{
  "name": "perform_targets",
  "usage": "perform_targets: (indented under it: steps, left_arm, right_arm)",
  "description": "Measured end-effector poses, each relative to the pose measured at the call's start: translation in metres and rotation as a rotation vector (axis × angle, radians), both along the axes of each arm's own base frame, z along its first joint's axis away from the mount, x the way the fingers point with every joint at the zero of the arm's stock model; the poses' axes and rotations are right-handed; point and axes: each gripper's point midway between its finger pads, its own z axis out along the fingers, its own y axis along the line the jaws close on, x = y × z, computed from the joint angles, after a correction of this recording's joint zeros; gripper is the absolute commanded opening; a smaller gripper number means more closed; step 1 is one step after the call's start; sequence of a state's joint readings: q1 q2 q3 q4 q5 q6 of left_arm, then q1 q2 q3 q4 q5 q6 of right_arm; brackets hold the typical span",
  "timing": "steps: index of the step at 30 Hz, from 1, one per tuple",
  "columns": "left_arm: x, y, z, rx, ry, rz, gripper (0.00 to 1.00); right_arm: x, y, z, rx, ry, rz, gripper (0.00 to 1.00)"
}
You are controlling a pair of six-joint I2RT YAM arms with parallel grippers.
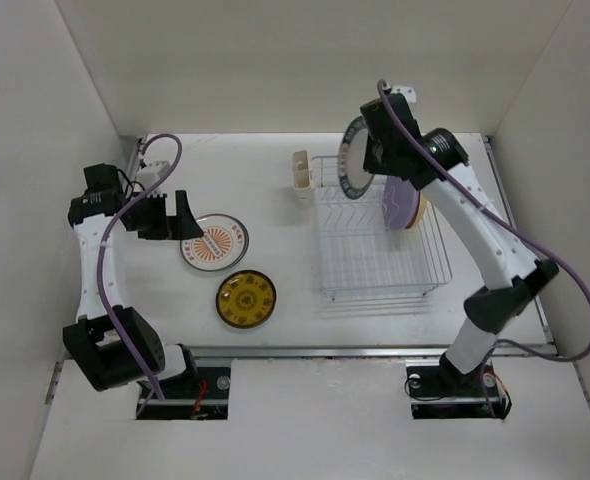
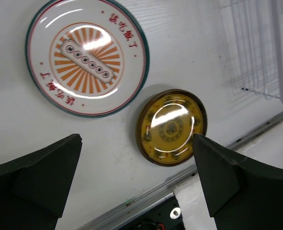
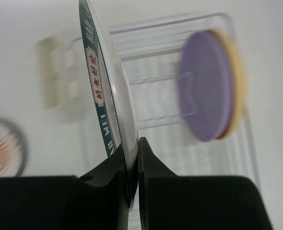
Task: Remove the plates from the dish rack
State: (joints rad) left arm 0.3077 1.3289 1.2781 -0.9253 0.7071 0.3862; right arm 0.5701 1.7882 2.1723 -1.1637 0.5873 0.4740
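Plates: five counted, small and round.

Item 1, teal-rimmed plate (image 3: 100, 96): on edge, upright, pinched at its upper rim by the right gripper (image 3: 132, 143), whose jaws are pressed onto the thin wall from both sides. It hangs over the far left corner of the dish rack (image 1: 375, 260), near the cream utensil cup (image 1: 301, 175). Its lower edge is clear of the wire prongs.

Items 2 and 3, orange-centre plate (image 1: 214, 242) and amber-yellow plate (image 1: 245, 298): flat on the table (image 1: 275, 180), left of the rack, near each other but apart.

Items 4 and 5, lavender plate (image 3: 204, 86) and tan plate (image 3: 237, 86): on edge in the rack's right part, the tan one close behind the lavender.

Left gripper (image 2: 136, 139): jaws spread wide, holding nothing, hovering by the left edge of item 2.

Step in hand, as judged: carrying item 1 out to the table. Handling notes:
- The hold is a narrow pinch on a glazed rim, so the travel should be slow and the plate kept vertical until it is past the cup.
- It should rise straight up before moving sideways.
- It should then be tilted flat and set down on bare table, apart from items 2 and 3 and from the left arm.
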Motion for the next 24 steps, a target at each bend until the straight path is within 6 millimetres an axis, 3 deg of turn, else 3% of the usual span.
perform_targets:
  steps: [4,7,11,15,20,24]
  left_arm:
    - [-0.002,-0.013,0.002,-0.082,0.023,-0.047,1.00]
    - [-0.004,-0.016,-0.004,-0.101,0.063,-0.055,1.00]
    - [-0.004,-0.007,-0.006,-0.065,0.074,-0.009,1.00]
    - [-0.001,0.019,-0.002,0.049,0.052,0.120,1.00]
    - [-0.003,0.047,0.006,0.179,0.026,0.264,1.00]
    - [-0.004,0.059,0.004,0.234,0.034,0.327,1.00]
  right_arm:
    - [-0.039,0.071,0.003,0.214,-0.002,0.302,0.00]
    - [-0.044,0.125,-0.015,0.337,0.044,0.457,0.00]
    - [-0.030,0.203,-0.065,0.474,0.137,0.588,0.00]
    - [-0.031,0.267,-0.121,0.570,0.253,0.658,0.00]
    - [-0.036,0.325,-0.174,0.634,0.353,0.684,0.00]
    - [-0.042,0.343,-0.207,0.648,0.410,0.660,0.02]
